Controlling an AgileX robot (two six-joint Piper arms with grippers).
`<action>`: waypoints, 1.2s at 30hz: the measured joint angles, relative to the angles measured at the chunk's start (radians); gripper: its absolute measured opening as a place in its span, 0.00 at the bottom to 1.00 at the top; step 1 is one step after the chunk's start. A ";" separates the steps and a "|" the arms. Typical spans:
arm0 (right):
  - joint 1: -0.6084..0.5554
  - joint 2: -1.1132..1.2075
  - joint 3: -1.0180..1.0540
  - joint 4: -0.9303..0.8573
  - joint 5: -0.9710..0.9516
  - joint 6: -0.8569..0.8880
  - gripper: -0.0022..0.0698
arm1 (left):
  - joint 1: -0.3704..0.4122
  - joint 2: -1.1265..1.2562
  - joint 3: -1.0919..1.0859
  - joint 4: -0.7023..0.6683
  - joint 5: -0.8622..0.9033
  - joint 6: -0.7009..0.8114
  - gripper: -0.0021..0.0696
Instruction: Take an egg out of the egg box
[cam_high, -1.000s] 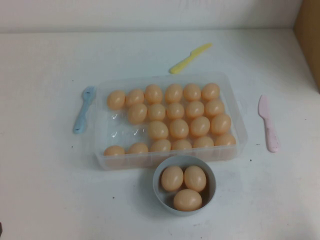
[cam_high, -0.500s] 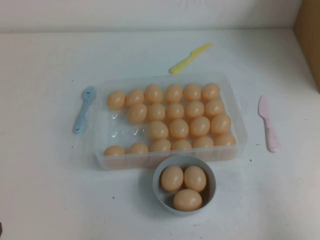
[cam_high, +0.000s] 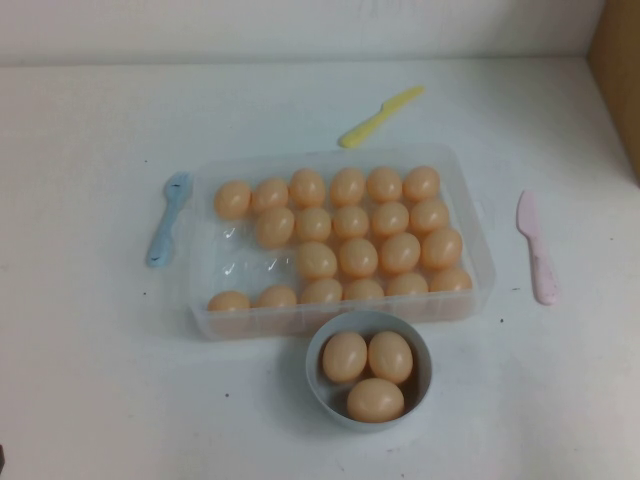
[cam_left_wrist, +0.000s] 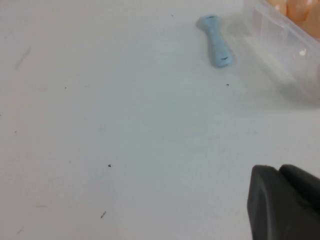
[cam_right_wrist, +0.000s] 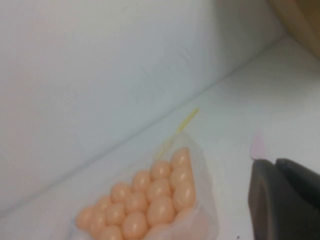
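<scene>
The clear plastic egg box (cam_high: 203, 305) lies in the middle of the table and holds several peach-tan eggs (cam_high: 316, 260), with some empty dimples at its left. Neither arm shows in the high view. My left gripper (cam_left_wrist: 278, 171) is shut and empty, low over bare table to the left of the box, whose corner (cam_left_wrist: 280, 35) shows in the left wrist view. My right gripper (cam_right_wrist: 275, 163) is shut and empty, raised to the right of the box (cam_right_wrist: 205, 210), with eggs (cam_right_wrist: 160, 207) in sight.
A grey-blue bowl (cam_high: 368, 322) with three eggs stands just in front of the box. A blue spoon (cam_high: 167, 218) lies left of it, a yellow knife (cam_high: 380, 115) behind, a pink knife (cam_high: 536, 246) right. A brown box (cam_high: 615, 70) stands far right.
</scene>
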 joint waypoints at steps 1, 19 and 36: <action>0.000 0.016 -0.028 -0.032 0.022 -0.019 0.00 | 0.000 0.000 0.000 0.000 0.000 0.000 0.02; 0.000 0.799 -0.594 -0.351 0.286 -0.325 0.00 | 0.000 0.000 0.000 0.000 0.000 0.000 0.02; 0.171 1.453 -1.370 -0.934 0.835 0.011 0.00 | 0.000 0.000 0.000 0.000 0.000 0.000 0.02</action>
